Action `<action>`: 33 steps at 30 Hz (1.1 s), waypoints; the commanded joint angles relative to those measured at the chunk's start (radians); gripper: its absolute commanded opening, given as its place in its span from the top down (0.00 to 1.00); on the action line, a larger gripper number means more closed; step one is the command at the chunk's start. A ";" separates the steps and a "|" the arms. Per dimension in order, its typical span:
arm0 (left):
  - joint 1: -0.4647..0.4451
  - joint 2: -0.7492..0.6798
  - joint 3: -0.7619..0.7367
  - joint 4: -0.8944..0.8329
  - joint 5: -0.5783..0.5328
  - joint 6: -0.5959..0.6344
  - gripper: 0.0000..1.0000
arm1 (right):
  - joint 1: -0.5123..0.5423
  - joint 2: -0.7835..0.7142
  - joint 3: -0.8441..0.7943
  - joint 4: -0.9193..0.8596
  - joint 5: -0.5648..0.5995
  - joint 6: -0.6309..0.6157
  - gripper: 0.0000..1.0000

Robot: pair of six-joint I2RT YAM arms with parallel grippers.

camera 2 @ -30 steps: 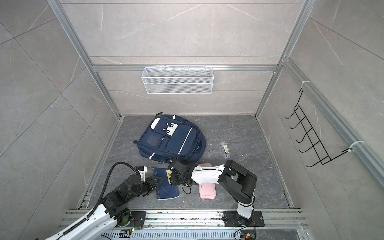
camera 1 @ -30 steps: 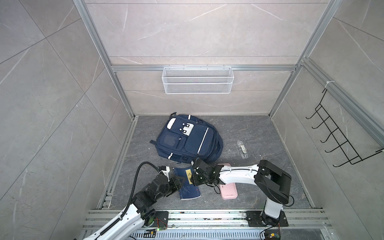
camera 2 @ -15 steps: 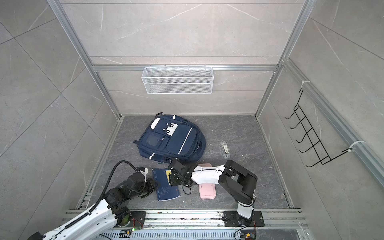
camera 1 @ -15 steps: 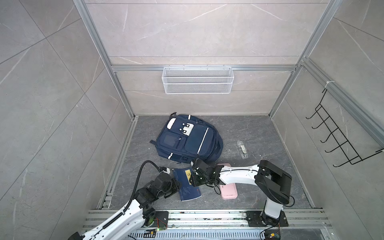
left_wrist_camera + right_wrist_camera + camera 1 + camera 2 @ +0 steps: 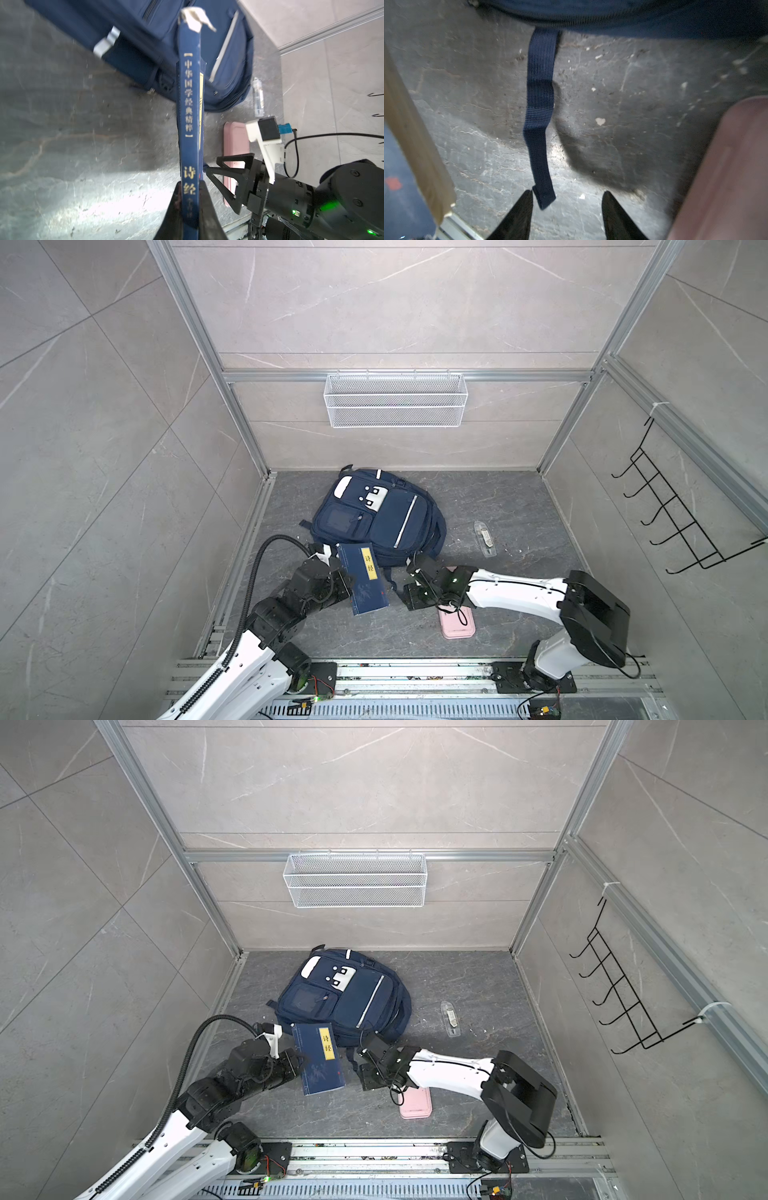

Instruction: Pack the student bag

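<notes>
While the left gripper (image 5: 190, 188) was clamped on the lower end of a navy book (image 5: 363, 578), gripping it by the spine with the yellow label facing up in both top views, the right gripper (image 5: 568, 195) stood with its jaws apart and nothing between them. The bag (image 5: 374, 522) lay flat near the middle of the rear edge of the floor (image 5: 498, 497), front pockets and silver stripe up, white patches toward the rear left corner. The book's far end overlapped the bag's near side in a top view (image 5: 320, 1058). A loose strap (image 5: 539, 116) ran from the bag across the floor, and its tip lay just beside one finger (image 5: 517, 216) of the right gripper; whether they touched I could not tell. A pink case (image 5: 457, 622) lay toward the front edge, partly under the right arm. A small clear item (image 5: 484, 539) sat right of the bag, apart from it. The right gripper (image 5: 405, 596) pointed at the book from just beside it, without touching.
</notes>
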 commanded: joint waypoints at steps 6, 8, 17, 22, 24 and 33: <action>0.027 0.038 0.048 0.189 0.211 0.127 1.00 | -0.039 -0.285 -0.036 0.037 -0.017 -0.013 0.41; 0.038 0.049 0.032 0.259 0.283 0.118 1.00 | -0.057 -0.330 -0.047 0.079 -0.063 -0.010 0.38; 0.063 0.125 -0.057 0.594 0.561 -0.005 1.00 | -0.172 -0.413 -0.142 0.275 -0.248 0.060 0.28; 0.081 0.169 -0.096 0.771 0.653 -0.085 1.00 | -0.227 -0.432 -0.190 0.317 -0.320 0.078 0.27; 0.083 0.190 -0.109 0.844 0.688 -0.115 1.00 | -0.250 -0.429 -0.213 0.363 -0.377 0.096 0.27; 0.095 0.250 -0.157 1.100 0.767 -0.236 1.00 | -0.339 -0.433 -0.332 0.677 -0.586 0.246 0.30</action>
